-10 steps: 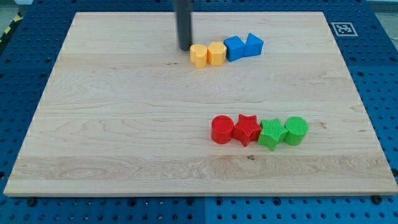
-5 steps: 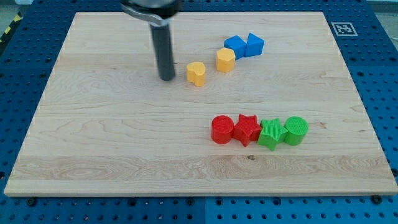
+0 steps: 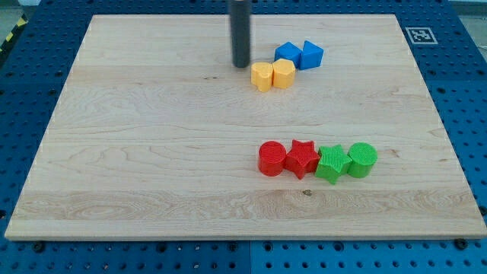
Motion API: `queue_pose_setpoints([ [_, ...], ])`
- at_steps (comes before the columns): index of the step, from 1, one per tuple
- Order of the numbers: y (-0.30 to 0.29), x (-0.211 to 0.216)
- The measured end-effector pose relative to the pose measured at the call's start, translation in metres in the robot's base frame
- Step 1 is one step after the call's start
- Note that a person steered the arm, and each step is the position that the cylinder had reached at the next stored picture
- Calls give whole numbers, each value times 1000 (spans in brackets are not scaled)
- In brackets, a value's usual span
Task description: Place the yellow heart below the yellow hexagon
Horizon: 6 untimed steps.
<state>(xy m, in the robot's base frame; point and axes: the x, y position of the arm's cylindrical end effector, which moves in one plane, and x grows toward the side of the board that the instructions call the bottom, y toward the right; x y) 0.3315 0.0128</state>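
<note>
Wooden board (image 3: 152,152), pale and grained, set on a blue perforated table (image 3: 472,114); a black-and-white marker tag (image 3: 418,35) is fixed at the board's corner at the view's top right.

Tool: a straight dark rod is seen coming down from the view's top, my tip (image 3: 241,65) resting on the board. No jaws are fitted, so nothing is clasped or let go — the tip simply stands free, just to the view's upper left of the yellow pair, a narrow gap of bare wood showing between it and the nearest block.

Yellow heart (image 3: 262,77): placed immediately at the view's left of the yellow hexagon (image 3: 284,73), the two touching side by side (the heart sits very slightly lower in the view).

Blue blocks: two, their shapes not clearly made out — one (image 3: 288,55) touching the hexagon's upper right, the other (image 3: 311,54) pressed against its neighbour's right side.

Lower row, well apart from the upper cluster and running left to right in contact: red cylinder (image 3: 272,159), red star (image 3: 303,158), green star (image 3: 332,164), green cylinder (image 3: 363,160).
</note>
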Motion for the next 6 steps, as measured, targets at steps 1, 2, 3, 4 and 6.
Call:
queue_pose_setpoints([
  [1,14,31],
  [2,12,34],
  [3,-43,30],
  [4,-41,49],
  [6,17,85],
])
